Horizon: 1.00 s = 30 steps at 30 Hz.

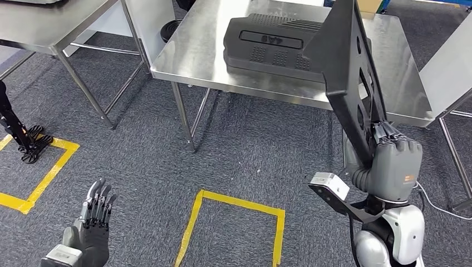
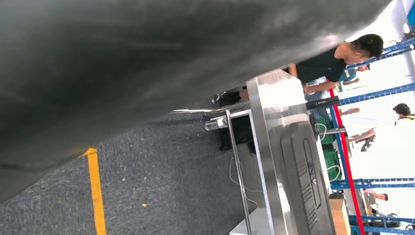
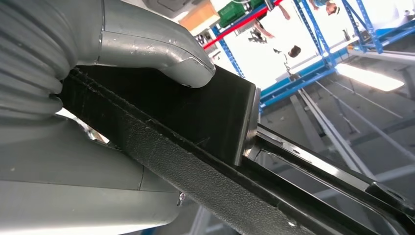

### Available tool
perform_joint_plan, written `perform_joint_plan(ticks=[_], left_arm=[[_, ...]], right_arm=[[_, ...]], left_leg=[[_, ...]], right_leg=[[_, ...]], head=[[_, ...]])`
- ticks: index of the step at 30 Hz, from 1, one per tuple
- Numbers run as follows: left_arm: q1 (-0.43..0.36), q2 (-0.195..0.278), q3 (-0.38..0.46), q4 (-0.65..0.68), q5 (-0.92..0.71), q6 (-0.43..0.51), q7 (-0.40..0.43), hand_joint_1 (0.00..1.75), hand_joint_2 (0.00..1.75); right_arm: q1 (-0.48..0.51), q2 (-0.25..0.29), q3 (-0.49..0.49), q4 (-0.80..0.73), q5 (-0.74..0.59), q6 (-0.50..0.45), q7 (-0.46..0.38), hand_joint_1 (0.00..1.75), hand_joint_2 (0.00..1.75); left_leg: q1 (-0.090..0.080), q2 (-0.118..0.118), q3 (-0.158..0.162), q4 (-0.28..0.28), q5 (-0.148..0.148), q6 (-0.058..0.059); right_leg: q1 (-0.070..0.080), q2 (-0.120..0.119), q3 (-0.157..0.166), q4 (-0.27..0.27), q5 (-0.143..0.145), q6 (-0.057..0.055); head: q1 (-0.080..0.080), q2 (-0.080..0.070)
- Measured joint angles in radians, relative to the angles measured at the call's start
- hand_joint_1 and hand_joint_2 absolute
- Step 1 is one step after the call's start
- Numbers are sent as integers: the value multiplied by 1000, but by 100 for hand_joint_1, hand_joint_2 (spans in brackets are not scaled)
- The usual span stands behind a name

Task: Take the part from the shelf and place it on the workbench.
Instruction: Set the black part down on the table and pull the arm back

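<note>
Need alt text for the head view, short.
The robot's right hand holds a flat black part upright in front of a steel workbench, where another black part already lies. The left hand hangs open and empty over grey carpet marked with yellow tape.

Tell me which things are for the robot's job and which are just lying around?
For the job:
- flat black plastic part, held upright by the right hand
- shiny steel workbench
- empty left hand

Just lying around:
- big dark grey ribbed plastic cover already on the workbench
- yellow tape squares on the carpet
- second steel table
- black stand
</note>
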Motion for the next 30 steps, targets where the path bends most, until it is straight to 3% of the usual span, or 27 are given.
perform_joint_plan(ticks=[2, 3, 5, 7, 8, 9, 10, 12, 14, 16, 18, 19, 20, 21, 23, 24, 25, 28, 30], left_arm=[[-1, 1, -2, 0, 0, 2, 2, 0, 0], [-2, 2, -2, 1, 0, 3, 3, 0, 0], [-2, 3, -2, 1, 0, 6, 4, 0, 0], [-2, 3, -2, 1, 0, 7, 5, 0, 0], [-2, 4, -2, 1, 0, 8, 5, 0, 0], [-2, 4, -2, 1, 0, 9, 4, 0, 0], [-2, 4, -3, 1, 0, 9, 4, 0, 0], [-4, 5, -5, 1, 0, 10, 4, 0, 0], [-10, 5, -6, 1, 1, 10, 6, 0, 0], [-15, 6, -8, 1, 1, 10, 7, 0, 0], [-16, 6, -9, 1, 1, 10, 8, 0, 0], [-16, 6, -9, 1, 1, 10, 8, 0, 0], [-16, 7, -9, 1, 1, 11, 8, 0, 0], [-16, 7, -9, 1, 1, 11, 8, 0, 0], [-16, 9, -9, 1, 2, 11, 8, 0, 0], [-16, 9, -10, 0, 2, 11, 9, 0, 0], [-16, 10, -11, 0, 2, 11, 10, 0, 0], [-15, 11, -13, -1, 4, 13, 9, 0, 0], [-14, 12, -14, -1, 6, 14, 4, 0, 0]], right_arm=[[0, -2, 0, 3, 0, 1, 0, 175, 175], [0, -2, 0, 5, 1, 2, 0, 175, 175], [-1, -2, 0, 6, 1, 3, 2, 175, 175], [-2, -2, 0, 6, 1, 3, 4, 175, 175], [-4, -2, 1, 7, 0, 3, 4, 175, 175], [-5, -3, 1, 8, 0, 3, 4, 175, 175], [-7, -3, 1, 9, 0, 4, 3, 175, 175], [-9, -4, 1, 11, -1, 6, 3, 175, 175], [-13, -3, 1, 12, -1, 10, 4, 175, 175], [-20, -3, 1, 12, -1, 14, 4, 175, 175], [-23, -3, 1, 12, -1, 16, 4, 175, 175], [-23, -3, 1, 13, -1, 17, 5, 175, 175], [-23, -3, 1, 13, -1, 18, 6, 175, 175], [-23, -3, 1, 13, -1, 18, 6, 175, 175], [-24, -2, 1, 14, -1, 18, 7, 175, 175], [-26, -2, 1, 14, -1, 18, 7, 175, 175], [-27, -2, 1, 14, -1, 19, 7, 175, 175], [-27, -3, 2, 15, 1, 17, 7, 175, 175], [-27, -6, 2, 16, 0, 13, 5, 175, 175]], left_leg=[[2, 1, -1, 0, -1, -1], [3, 2, 0, 1, -2, -3], [9, 1, 2, 1, -4, -8], [15, 1, 7, 3, -8, -18], [15, 1, 9, 4, -11, -26], [15, 1, 10, 5, -14, -35], [13, 1, 11, 6, -16, -43], [13, 2, 14, 4, -18, -55], [17, 3, 9, 26, -32, -61], [18, 2, -38, 127, -81, -62], [16, 1, -120, 274, -134, -58], [15, 0, -151, 319, -139, -55], [14, 0, -163, 324, -123, -51], [13, 0, -156, 289, -88, -45], [7, -2, -100, 155, -6, -30], [4, -4, -73, 99, 15, -25], [0, -5, -56, 66, 22, -22], [-6, -7, -45, 44, 7, -11], [-4, -8, -30, 35, 1, 0]], right_leg=[[-7, 0, -64, 124, -41, 7], [-10, 0, -76, 144, -41, 17], [-17, -1, -55, 96, -11, 40], [-25, -6, 9, -33, 38, 62], [-25, -7, 37, -89, 54, 65], [-24, -8, 62, -135, 68, 60], [-20, -7, 72, -153, 71, 48], [-14, -2, 73, -148, 69, 17], [-16, 0, 80, -147, 66, -1], [-16, 0, 93, -148, 60, -18], [-8, 1, 105, -148, 50, -33], [-3, 2, 112, -148, 45, -38], [1, 4, 120, -148, 38, -41], [3, 7, 130, -148, 31, -41], [6, 12, 151, -148, 13, -35], [8, 14, 156, -148, 4, -30], [9, 15, 159, -150, -3, -25], [9, 16, 173, -156, -8, -6], [8, 13, 158, -121, -20, 0]], head=[[1, 0], [1, 0], [1, 0], [2, 0], [4, 0], [4, 0], [4, 0], [3, 0], [0, 0], [-3, 0], [-3, 0], [-4, 0], [-4, 0], [-4, 0], [-3, 0], [-3, 0], [-2, 0], [-2, 0], [0, 0]])
